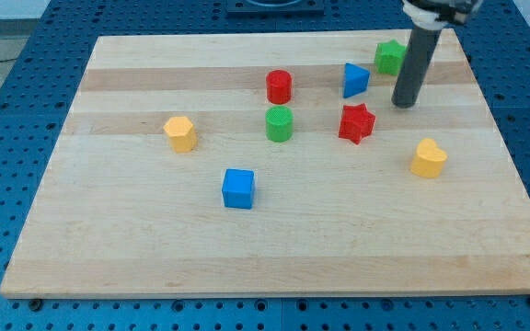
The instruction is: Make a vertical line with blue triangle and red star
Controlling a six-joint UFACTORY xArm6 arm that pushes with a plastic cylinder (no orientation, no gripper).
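Note:
The blue triangle [355, 80] lies on the wooden board [155, 248] toward the view's upper right. The red star [356, 123] lies just below it, almost straight under it and a short gap apart. My tip [403, 104] rests on the board to the right of both blocks, level with the gap between them, touching neither. The rod rises from it toward the view's top edge.
A green star [390, 57] lies at the top right, behind the rod. A yellow heart [428, 158] lies at the right. A red cylinder [280, 86], a green cylinder [279, 123], a yellow hexagon [181, 133] and a blue cube [238, 188] lie further left.

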